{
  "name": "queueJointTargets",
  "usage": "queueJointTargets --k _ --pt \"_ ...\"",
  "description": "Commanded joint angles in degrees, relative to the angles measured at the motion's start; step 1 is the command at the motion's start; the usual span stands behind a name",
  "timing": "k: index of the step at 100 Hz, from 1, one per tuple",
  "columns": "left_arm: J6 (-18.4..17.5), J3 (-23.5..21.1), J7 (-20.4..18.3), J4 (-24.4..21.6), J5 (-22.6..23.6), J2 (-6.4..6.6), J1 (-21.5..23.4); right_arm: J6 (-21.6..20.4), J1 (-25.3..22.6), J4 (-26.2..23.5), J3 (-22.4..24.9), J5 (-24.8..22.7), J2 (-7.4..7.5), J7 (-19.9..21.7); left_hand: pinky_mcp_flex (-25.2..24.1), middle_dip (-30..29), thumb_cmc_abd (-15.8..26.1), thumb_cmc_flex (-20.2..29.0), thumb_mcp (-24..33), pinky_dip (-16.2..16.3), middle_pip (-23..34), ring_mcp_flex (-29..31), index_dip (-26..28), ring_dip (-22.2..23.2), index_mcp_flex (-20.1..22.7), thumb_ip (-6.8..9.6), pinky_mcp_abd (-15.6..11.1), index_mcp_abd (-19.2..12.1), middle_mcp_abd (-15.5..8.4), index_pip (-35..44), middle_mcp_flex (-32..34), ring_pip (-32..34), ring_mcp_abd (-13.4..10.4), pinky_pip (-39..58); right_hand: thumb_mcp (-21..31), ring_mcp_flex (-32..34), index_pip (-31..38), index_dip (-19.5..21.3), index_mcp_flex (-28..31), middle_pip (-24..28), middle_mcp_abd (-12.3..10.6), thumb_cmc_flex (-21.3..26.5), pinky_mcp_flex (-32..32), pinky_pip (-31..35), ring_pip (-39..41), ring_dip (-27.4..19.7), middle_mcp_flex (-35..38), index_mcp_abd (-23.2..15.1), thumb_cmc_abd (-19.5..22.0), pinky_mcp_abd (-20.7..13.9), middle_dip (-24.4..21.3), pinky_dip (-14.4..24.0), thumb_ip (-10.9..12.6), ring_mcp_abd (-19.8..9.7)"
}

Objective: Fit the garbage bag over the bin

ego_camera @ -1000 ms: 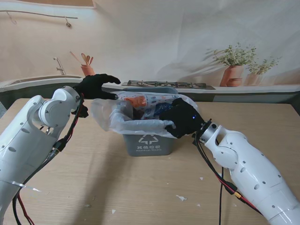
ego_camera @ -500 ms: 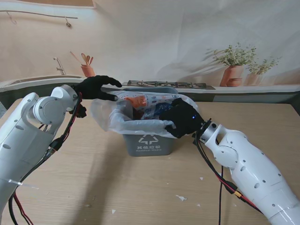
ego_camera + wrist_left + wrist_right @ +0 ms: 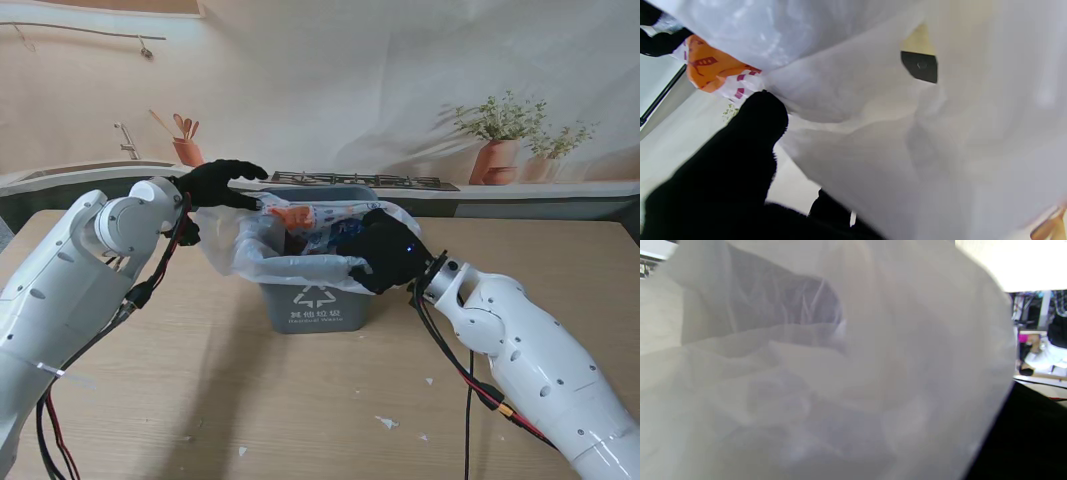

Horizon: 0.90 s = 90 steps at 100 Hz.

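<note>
Left hand (image 3: 217, 183), black-gloved: fingers open against the far-left edge of the translucent white plastic garbage bag (image 3: 245, 250), over the bin's far-left corner. Left wrist view confirms it: a gloved finger (image 3: 753, 133) presses straight into the bag film, with an orange printed wrapper (image 3: 708, 71) just past the fingertip, inside the bag.

Right hand (image 3: 388, 252), also black-gloved: closed on the bag at the bin's right rim, knuckles over the edge, film bunched under the fingers. Right wrist view is almost all bag film (image 3: 826, 373) right against the lens; the fingers themselves can't be made out there.

Between the two hands: grey rectangular plastic bin (image 3: 318, 305) with a white recycling mark on the near face, upright on the wooden table (image 3: 250, 400). Bag sits in the bin mouth, its opening spread between the hands. Near edge is folded over the front rim; left side balloons loose outside the bin wall. Colourful packaging (image 3: 330, 232) shows inside the bag.

Small white scraps (image 3: 386, 422) lie on the table, nearer to me than the right hand.
</note>
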Motion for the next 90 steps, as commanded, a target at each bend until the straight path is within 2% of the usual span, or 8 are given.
queueJointTargets --k 1,10,28,32,37,44,72,90 --pt "0.3 0.3 -1.0 0.2 -1.0 0.06 -0.4 -0.1 -0.4 0.7 -0.6 -0.2 -0.27 1.4 -1.0 0.8 -0.1 -2.3 -1.5 -0.7 0.7 -1.5 0.2 -0.5 1.6 -0.69 -0.9 0.7 -1.7 0.6 0.8 -0.3 -1.3 -3.1 4.5 -0.4 1.9 0.3 0.7 1.8 0.2 3.7 -1.2 1.5 1.1 0.7 -0.4 -5.2 1.3 0.4 0.1 -0.8 0.5 0.3" --pt "0.0 0.9 -1.5 0.7 -0.5 0.23 -0.9 -0.1 -0.3 0.8 -0.8 -0.1 -0.29 1.5 -0.7 1.5 -0.8 -1.3 -0.9 -0.3 1.9 0.2 0.9 -0.4 5.1 -0.49 -0.7 1.4 -1.7 2.2 3.4 0.0 -1.1 -3.6 4.5 -0.3 1.9 0.3 0.7 1.8 0.2 3.7 -1.2 1.5 1.2 0.7 -0.4 -5.2 1.2 0.3 0.1 -0.8 0.5 0.4" --pt "1.1 1.7 2.2 1.2 0.3 -0.65 -0.8 -0.1 0.0 1.1 -1.2 0.0 -0.31 1.5 -0.3 8.7 -2.7 4.3 10.3 3.3 8.7 8.1 8.3 2.9 14.9 -0.46 0.3 0.3 -2.5 16.1 15.0 5.6 -0.4 1.9 4.5 -0.3 1.9 0.3 0.8 1.8 0.2 3.7 -1.2 1.5 1.2 0.7 -0.4 -5.2 1.2 0.4 0.1 -0.8 0.5 0.4" --pt "1.6 1.9 3.4 1.3 0.4 -0.94 -0.8 0.0 0.0 1.1 -1.2 0.1 -0.32 1.5 -0.4 10.2 -5.3 10.2 8.1 2.1 9.9 10.3 7.6 3.5 17.1 -3.89 0.4 -2.1 -3.0 22.1 18.1 7.3 -0.4 4.7 4.5 -0.3 1.9 0.3 0.8 1.8 0.2 3.7 -1.2 1.5 1.2 0.7 -0.4 -5.2 1.1 0.4 0.1 -0.8 0.5 0.4" --pt "1.8 2.3 5.5 1.8 0.7 -1.4 -0.8 -0.1 0.1 1.3 -1.3 0.1 -0.32 1.5 -0.5 11.4 -6.5 14.8 5.8 1.2 11.3 13.1 6.3 4.2 19.5 -4.43 0.7 -4.9 -3.4 29.7 21.7 9.4 -0.1 8.1 4.5 -0.3 1.9 0.3 0.8 1.8 0.2 3.7 -1.2 1.5 1.2 0.7 -0.4 -5.2 1.2 0.4 0.1 -0.8 0.5 0.3" --pt "2.7 2.7 9.5 2.8 1.0 -2.35 -0.8 -0.1 0.1 1.4 -1.5 0.1 -0.31 1.5 -0.5 17.7 -4.5 16.0 6.4 0.2 9.4 16.1 6.3 4.6 23.4 -4.46 1.1 -6.5 -3.3 34.5 27.1 11.2 0.5 12.2 4.5 -0.4 1.9 0.3 0.7 1.8 0.2 3.7 -1.2 1.5 1.1 0.7 -0.4 -5.3 1.2 0.4 0.1 -0.8 0.5 0.3" --pt "6.6 3.9 21.5 7.3 -2.2 -6.19 -1.5 -0.3 0.3 1.7 -1.8 0.1 -0.28 1.7 -0.6 20.5 -2.5 17.7 6.4 -0.4 8.6 17.0 11.2 5.2 23.0 -4.71 1.8 -4.7 -1.9 35.9 28.5 13.3 1.3 16.5 4.5 -0.3 1.9 0.3 0.8 1.9 0.3 3.7 -1.2 1.5 1.2 0.7 -0.4 -5.3 1.1 0.4 0.1 -0.8 0.5 0.3" --pt "9.7 6.7 23.2 11.6 -4.0 -7.74 -3.6 -0.5 0.9 2.2 -2.5 0.5 -0.37 1.7 -0.4 20.9 -1.9 18.6 5.6 -0.3 8.7 16.7 11.8 5.5 22.4 -4.99 1.8 -3.8 -1.4 35.7 27.9 13.8 1.9 17.5 4.7 -0.2 1.9 0.3 0.9 1.9 0.2 3.6 -1.1 1.5 1.2 0.7 -0.2 -5.3 1.0 0.4 0.1 -0.8 0.5 0.3"
